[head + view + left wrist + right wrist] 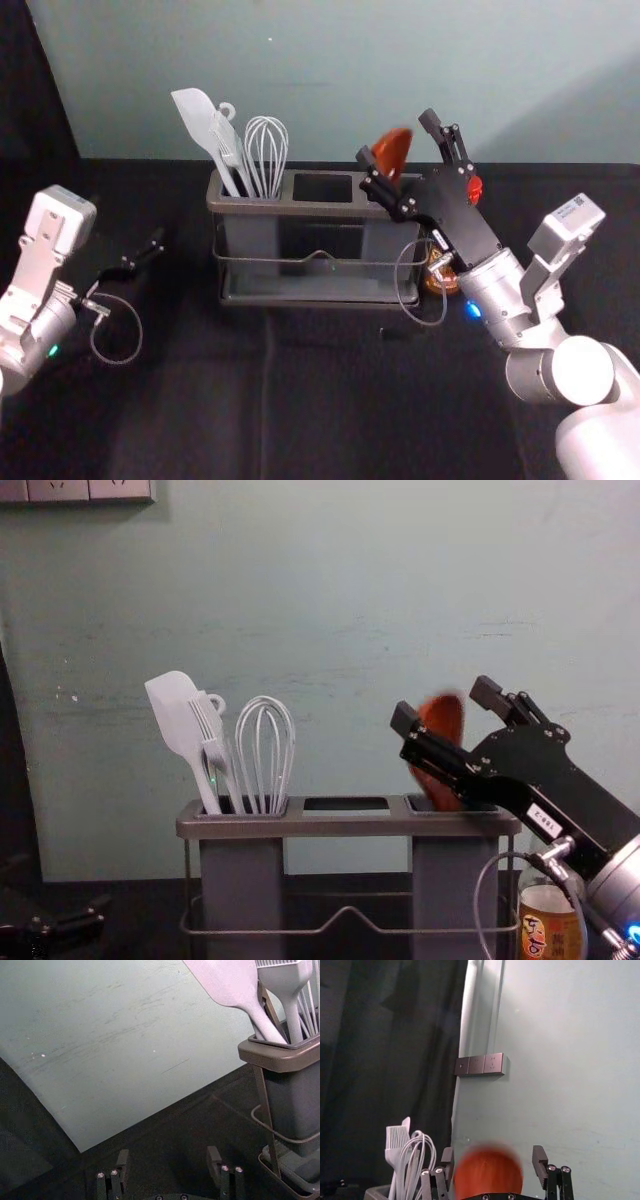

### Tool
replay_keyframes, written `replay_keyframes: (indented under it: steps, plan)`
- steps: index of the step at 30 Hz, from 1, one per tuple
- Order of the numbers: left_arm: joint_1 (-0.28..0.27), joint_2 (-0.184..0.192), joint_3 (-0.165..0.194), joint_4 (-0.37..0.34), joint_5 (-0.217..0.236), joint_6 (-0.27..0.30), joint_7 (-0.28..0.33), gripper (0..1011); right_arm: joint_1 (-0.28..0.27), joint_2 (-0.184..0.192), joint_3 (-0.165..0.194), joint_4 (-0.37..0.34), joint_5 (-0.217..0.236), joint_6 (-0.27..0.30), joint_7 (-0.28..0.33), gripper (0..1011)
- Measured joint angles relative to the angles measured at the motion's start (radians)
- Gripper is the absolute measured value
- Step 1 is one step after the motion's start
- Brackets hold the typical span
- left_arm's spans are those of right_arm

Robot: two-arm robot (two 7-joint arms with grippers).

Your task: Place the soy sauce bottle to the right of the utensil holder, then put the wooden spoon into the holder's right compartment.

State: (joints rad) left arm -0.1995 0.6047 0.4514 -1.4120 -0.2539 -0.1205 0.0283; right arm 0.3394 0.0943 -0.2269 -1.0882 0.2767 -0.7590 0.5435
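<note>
Black, the left pincer gapes wide, left of the utensil holder. White utensils fill the left compartment; the wooden spoon leans in the right, between the right pincer's wide-spread tips. The soy sauce bottle stands just right.

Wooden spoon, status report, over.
Right gripper open, spoon between its fingers. Left gripper open, left of holder. Spoon's in right compartment. Cable crosses in front of bottle.
</note>
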Motion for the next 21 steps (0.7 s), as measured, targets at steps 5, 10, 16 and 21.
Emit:
replay_keyframes:
  steps: [5, 10, 16, 21]
  plan:
    - [0.0, 0.0, 0.0, 0.0, 0.0, 0.0, 0.0, 1000, -0.003, -0.001, 0.003, -0.016, -0.014, -0.003, -0.013, 1002]
    - [0.0, 0.0, 0.0, 0.0, 0.0, 0.0, 0.0, 1000, -0.012, 0.005, 0.006, -0.073, -0.026, -0.009, -0.021, 1003]
    - [0.0, 0.0, 0.0, 0.0, 0.0, 0.0, 0.0, 1000, -0.027, 0.02, 0.015, -0.174, -0.028, -0.021, -0.023, 1002]
    - [0.0, 0.0, 0.0, 0.0, 0.0, 0.0, 0.0, 1000, -0.031, 0.033, 0.031, -0.232, -0.051, -0.027, -0.042, 1002]
